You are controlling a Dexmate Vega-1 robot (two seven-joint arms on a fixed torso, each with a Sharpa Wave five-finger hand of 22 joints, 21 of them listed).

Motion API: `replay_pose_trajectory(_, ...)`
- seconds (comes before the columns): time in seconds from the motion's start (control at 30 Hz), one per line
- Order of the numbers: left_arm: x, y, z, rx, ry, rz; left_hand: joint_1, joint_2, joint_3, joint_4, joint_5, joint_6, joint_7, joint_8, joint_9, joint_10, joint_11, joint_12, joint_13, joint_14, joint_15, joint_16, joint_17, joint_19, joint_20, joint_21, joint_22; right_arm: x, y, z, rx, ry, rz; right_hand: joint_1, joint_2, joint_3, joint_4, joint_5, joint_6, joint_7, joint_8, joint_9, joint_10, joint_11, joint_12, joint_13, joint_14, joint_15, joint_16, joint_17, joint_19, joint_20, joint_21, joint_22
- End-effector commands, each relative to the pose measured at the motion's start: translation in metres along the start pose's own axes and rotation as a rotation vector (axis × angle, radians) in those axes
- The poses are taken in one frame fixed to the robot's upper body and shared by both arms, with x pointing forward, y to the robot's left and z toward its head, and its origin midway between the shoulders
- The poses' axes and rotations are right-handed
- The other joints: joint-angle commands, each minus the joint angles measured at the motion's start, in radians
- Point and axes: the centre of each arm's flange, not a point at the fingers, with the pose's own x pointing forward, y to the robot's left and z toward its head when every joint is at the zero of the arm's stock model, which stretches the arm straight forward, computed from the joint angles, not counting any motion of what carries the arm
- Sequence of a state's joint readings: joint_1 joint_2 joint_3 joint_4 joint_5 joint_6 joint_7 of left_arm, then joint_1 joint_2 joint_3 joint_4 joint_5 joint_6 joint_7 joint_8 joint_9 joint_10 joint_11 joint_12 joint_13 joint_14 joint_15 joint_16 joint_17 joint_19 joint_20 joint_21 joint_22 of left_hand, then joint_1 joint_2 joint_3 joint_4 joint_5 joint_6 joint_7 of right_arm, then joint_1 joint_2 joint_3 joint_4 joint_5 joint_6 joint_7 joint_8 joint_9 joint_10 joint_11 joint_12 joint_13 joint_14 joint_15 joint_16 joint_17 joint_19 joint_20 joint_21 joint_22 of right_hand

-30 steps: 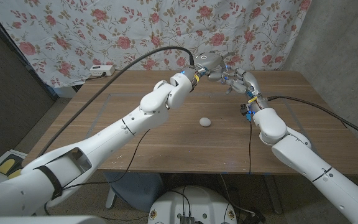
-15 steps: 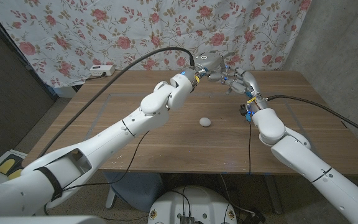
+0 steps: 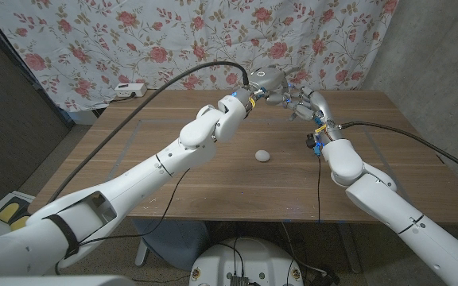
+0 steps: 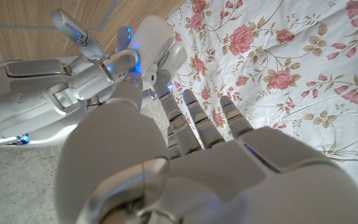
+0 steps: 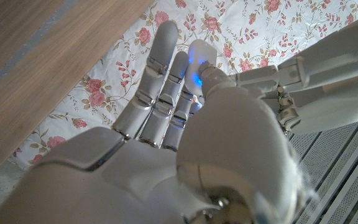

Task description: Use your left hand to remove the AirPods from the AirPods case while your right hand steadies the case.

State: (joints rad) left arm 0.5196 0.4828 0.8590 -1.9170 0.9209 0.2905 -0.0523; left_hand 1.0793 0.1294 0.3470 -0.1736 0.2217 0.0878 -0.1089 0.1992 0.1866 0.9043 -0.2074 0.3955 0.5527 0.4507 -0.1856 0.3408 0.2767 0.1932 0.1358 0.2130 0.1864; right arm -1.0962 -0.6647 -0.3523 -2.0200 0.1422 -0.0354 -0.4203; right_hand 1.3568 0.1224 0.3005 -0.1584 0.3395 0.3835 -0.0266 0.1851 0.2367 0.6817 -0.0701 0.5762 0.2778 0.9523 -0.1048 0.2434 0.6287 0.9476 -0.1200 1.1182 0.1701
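The AirPods case (image 4: 151,37) is up in the air over the far edge of the counter (image 3: 173,171), a smooth white rounded thing caught between the two hands where they meet. In the left wrist view it sits among the fingers of the right hand (image 4: 73,93), which wrap around it, with small blue lights glowing on those fingers close beside it. In the right wrist view a white rounded piece (image 5: 199,53) shows at the fingertips of the right hand (image 5: 166,124), lit blue, with the other arm's fingers reaching in to it; whether that piece is the case or an earbud I cannot tell. So the right hand (image 3: 308,103) is closed around the case. The left hand (image 3: 270,82) is pressed up against it with its fingers reaching toward the case, but whether it actually pinches anything I cannot tell; its fingers in the left wrist view (image 4: 210,124) look fairly straight.

Lower down, a small white oval object (image 3: 262,156) lies alone on the wooden counter, near the middle and well apart from both hands. Behind the counter hangs a floral curtain (image 3: 173,40), and a white power strip (image 3: 130,90) sits at the far left corner.
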Motion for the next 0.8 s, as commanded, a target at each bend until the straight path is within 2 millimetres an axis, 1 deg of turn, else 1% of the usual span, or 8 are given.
replay_pose_trajectory(0.03, -0.0015, 0.0042, -0.0011, 0.003, 0.003, 0.016, 0.019, 0.005, 0.003, -0.005, 0.007, 0.007, -0.003, -0.001, 0.001, 0.024, -0.012, 0.053, 0.079, 0.039, -0.035, 0.009, 0.008, 0.008, 0.001, 0.005, -0.001, -0.002, -0.0006, 0.0007, -0.004, 0.0, -0.001, 0.007, 0.001, -0.002, 0.0, 0.008, 0.003, 0.001, 0.008, 0.002, 0.051, -0.049, 0.205, 0.151, 0.039, -0.123, 0.001, 0.001, -0.222, -0.069, 0.01, 0.001)
replay_pose_trajectory(0.3, -0.0019, 0.0038, -0.0003, 0.017, 0.002, 0.015, 0.028, 0.003, 0.001, -0.004, 0.006, 0.007, -0.002, -0.002, 0.002, 0.022, -0.012, 0.061, 0.088, 0.038, -0.034, 0.013, 0.015, 0.008, 0.001, 0.005, -0.001, -0.0025, -0.0007, 0.0007, -0.007, -0.001, 0.001, 0.006, 0.001, -0.003, 0.001, 0.009, 0.004, 0.0, 0.009, 0.001, 0.053, -0.046, 0.205, 0.149, 0.039, -0.124, 0.002, 0.001, -0.223, -0.07, 0.011, 0.001)
replay_pose_trajectory(0.57, -0.0014, 0.0045, -0.0037, 0.018, 0.01, 0.019, 0.034, 0.001, -0.003, -0.003, 0.006, 0.008, -0.001, -0.003, 0.002, 0.019, -0.012, 0.068, 0.097, 0.038, -0.033, 0.017, 0.022, 0.009, -0.001, 0.005, -0.001, -0.0014, -0.0017, -0.0007, -0.005, 0.007, -0.005, 0.006, 0.001, -0.004, 0.0, 0.009, 0.005, -0.001, 0.01, -0.001, 0.051, -0.047, 0.205, 0.151, 0.04, -0.125, 0.002, 0.0, -0.225, -0.069, 0.012, 0.001)
replay_pose_trajectory(0.6, -0.0011, 0.0045, -0.0041, 0.022, 0.01, 0.018, 0.035, 0.001, -0.004, -0.002, 0.006, 0.008, -0.002, -0.004, 0.002, 0.019, -0.012, 0.07, 0.099, 0.038, -0.033, 0.018, 0.024, 0.009, 0.0, 0.005, -0.001, -0.001, -0.0019, -0.0009, -0.006, 0.008, -0.004, 0.006, 0.001, -0.004, 0.0, 0.009, 0.005, -0.001, 0.01, -0.001, 0.051, -0.051, 0.205, 0.15, 0.039, -0.123, 0.001, 0.0, -0.225, -0.069, 0.012, 0.001)
replay_pose_trajectory(0.8, 0.0001, 0.0023, -0.0068, 0.015, 0.01, 0.012, 0.038, 0.001, -0.006, 0.0, 0.005, 0.009, -0.002, -0.004, 0.002, 0.016, -0.012, 0.075, 0.104, 0.037, -0.031, 0.02, 0.029, 0.008, 0.001, 0.004, -0.001, 0.0004, -0.0018, -0.0027, -0.004, 0.017, -0.004, 0.006, 0.002, -0.004, 0.001, 0.01, 0.006, -0.002, 0.011, -0.002, 0.052, -0.049, 0.205, 0.15, 0.04, -0.124, 0.002, 0.0, -0.227, -0.069, 0.012, 0.001)
